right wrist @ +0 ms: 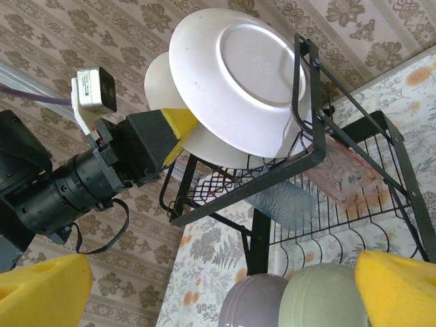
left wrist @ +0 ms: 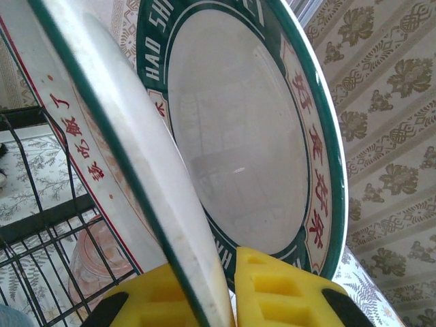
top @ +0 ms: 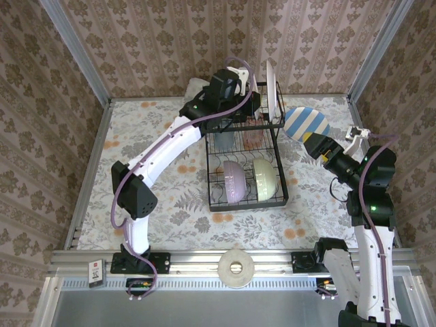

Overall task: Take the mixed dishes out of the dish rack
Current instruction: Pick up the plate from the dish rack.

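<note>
Pinching the rim of the nearer patterned plate (left wrist: pixel 143 163), the left end effector (left wrist: pixel 221 289) is sitting narrow with a yellow pad on each face. It is gripping low on the edge, probably so the plate can come straight up out of its slot on the upper tier of the dish rack (top: pixel 246 206). A second patterned plate (left wrist: pixel 238 136) is standing upright just behind it. The right end effector (right wrist: pixel 218 272) is hanging wide with nothing between its fingers, right of the rack, likely keeping out of the left arm's lift path. A striped plate (top: pixel 306 124) is showing just beside it off the rack's right side; touching or not, cannot tell. The lavender bowl (top: pixel 235 180) and pale green bowl (top: pixel 266 178) are sitting side by side on the lower tier. The pink tumbler (right wrist: pixel 340 177) and grey-blue tumbler (right wrist: pixel 286 201) are lying under the upper tier, all yet to go onto the counter (top: pixel 170 204).
</note>
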